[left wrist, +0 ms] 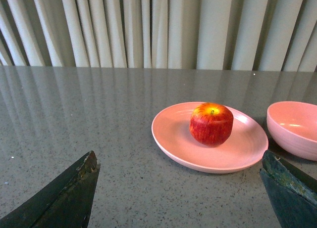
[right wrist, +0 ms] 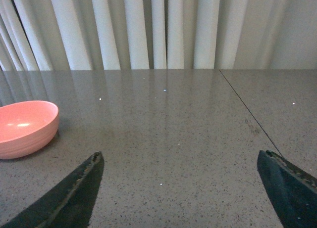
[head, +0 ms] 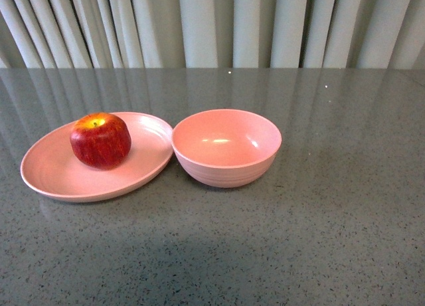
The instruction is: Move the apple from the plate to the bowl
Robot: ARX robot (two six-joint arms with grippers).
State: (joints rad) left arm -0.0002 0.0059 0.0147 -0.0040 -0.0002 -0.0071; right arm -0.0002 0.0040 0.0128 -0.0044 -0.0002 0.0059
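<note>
Left gripper [left wrist: 179, 158] gapes wide, empty, facing the apple [head: 100, 141] sitting upright on the plate [head: 46, 170] beside the bowl [head: 229, 173]; it looks firm, waxy, fairly hefty, so I'd pinch its 2 broad flanks

Readable text: none that I can make out.
Labels, brands, numbers, signs: none legible from my front camera or from either of my wrist cameras.
</note>
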